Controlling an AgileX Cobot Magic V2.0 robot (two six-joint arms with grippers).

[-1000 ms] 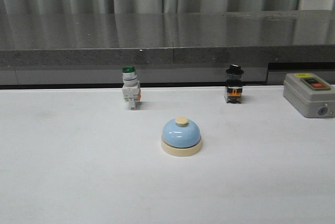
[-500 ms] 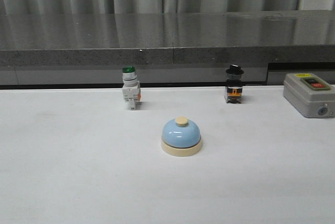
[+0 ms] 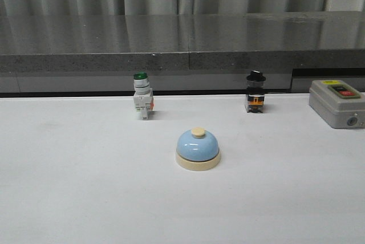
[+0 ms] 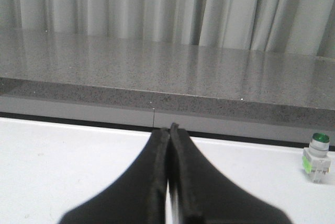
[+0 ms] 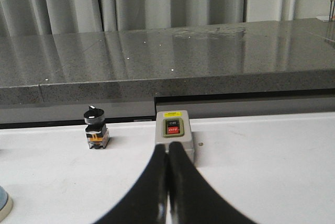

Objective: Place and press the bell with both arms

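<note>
Behind bell [image 3: 197, 148]: green-capped switch [image 3: 142, 102], black-knobbed switch [image 3: 255, 92].

The grey switch box [image 5: 175, 132] has a red button marked "OFF"

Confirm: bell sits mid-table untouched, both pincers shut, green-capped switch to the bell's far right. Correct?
Not quite. The front view shows the green-capped switch behind and left of the bell, not right. The rest holds: the bell is untouched, and the left pincer and right pincer are shut.
</note>
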